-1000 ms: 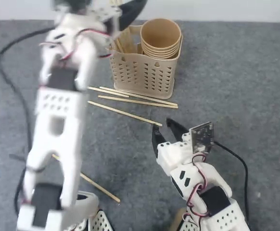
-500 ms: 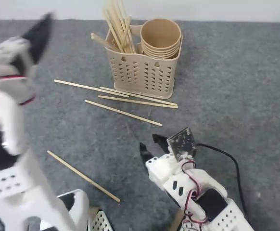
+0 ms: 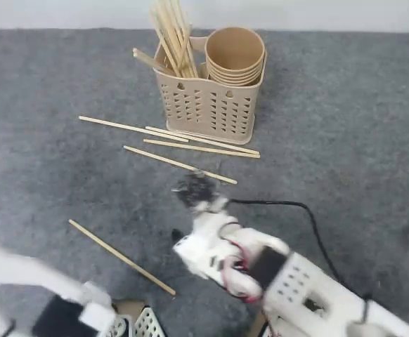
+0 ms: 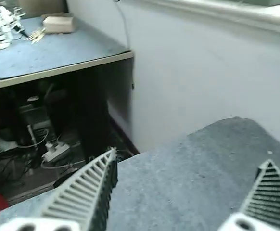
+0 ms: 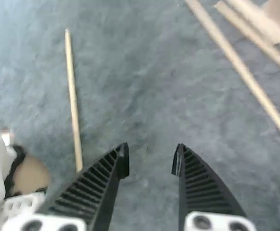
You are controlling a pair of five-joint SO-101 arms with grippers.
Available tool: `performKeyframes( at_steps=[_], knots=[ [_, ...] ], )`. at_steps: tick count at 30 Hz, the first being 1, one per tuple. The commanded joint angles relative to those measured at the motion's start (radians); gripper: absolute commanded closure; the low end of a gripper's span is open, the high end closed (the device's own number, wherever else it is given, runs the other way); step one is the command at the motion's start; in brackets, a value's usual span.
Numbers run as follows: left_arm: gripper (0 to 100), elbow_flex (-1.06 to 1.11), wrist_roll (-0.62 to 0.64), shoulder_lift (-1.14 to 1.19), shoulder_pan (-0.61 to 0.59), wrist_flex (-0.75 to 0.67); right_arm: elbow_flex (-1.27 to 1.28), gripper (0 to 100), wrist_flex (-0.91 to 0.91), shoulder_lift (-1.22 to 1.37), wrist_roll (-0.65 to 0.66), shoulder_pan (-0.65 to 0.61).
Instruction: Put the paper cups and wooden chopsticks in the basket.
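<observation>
High view | paper cups [image 3: 234, 53] are sitting nested in the perforated beige basket [image 3: 208, 105], wooden chopsticks [image 3: 169, 35] standing beside them | four loose sticks [image 3: 180, 164] are lying just in front on the grey felt tabletop [image 3: 345, 140], a fifth stick [image 3: 120, 256] lying apart | open felt stretching to the basket's right | right tool [image 5: 151, 154] is hanging released over bare felt | left tool [image 4: 190, 161] is gaping, grasping nothing, pointing past the tabletop's edge

A lab-like workroom: a side bench [image 4: 58, 53] with clutter, cables [image 4: 10, 142] and power strip [image 4: 56, 151] beneath

Overhead, right wrist: shared lone chopstick [image 3: 120, 256]
</observation>
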Motion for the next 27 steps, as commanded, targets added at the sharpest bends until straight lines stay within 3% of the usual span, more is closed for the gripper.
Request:
performKeyframes(
  at_steps=[1,8,17,27],
  knots=[
    [58,-0.013,-0.005,0.109,-0.132,-0.107,-0.086,83.6,-0.119,0.173,0.008,-0.070],
    [58,-0.013,-0.005,0.281,-0.267,-0.206,-0.160,83.6,-0.274,0.418,-0.009,-0.185],
    [58,-0.015,-0.005,0.480,-0.328,-0.324,-0.445,83.6,-0.131,0.763,-0.068,-0.295],
    [58,-0.016,-0.005,0.565,-0.324,-0.336,-0.528,83.7,-0.058,0.809,-0.021,-0.286]
  ],
)
